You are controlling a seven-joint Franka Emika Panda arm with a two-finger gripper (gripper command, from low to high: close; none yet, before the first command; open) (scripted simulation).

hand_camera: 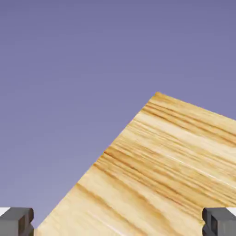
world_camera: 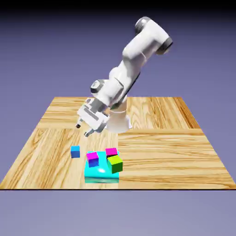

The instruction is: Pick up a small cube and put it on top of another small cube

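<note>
gripper point(world_camera: 85, 128) released, holding nothing, above the table point(world_camera: 184, 152)
small cube point(world_camera: 75, 151) sits near the front edge, just beside the cyan slab point(world_camera: 99, 174) carrying the pink-topped cube point(world_camera: 111, 152).

A: The arm point(world_camera: 133, 55) is glossy white, built of rounded, tube-like segments with grey caps at the joints.
B: The end effector point(world_camera: 83, 128) carries small grey fingertips point(hand_camera: 220, 222).

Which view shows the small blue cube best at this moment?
The exterior view. There the small blue cube sits alone on the table, to the exterior view's left of the cyan slab carrying three cubes. The hand view shows only wood, backdrop and the open gripper; no cube appears.
</note>
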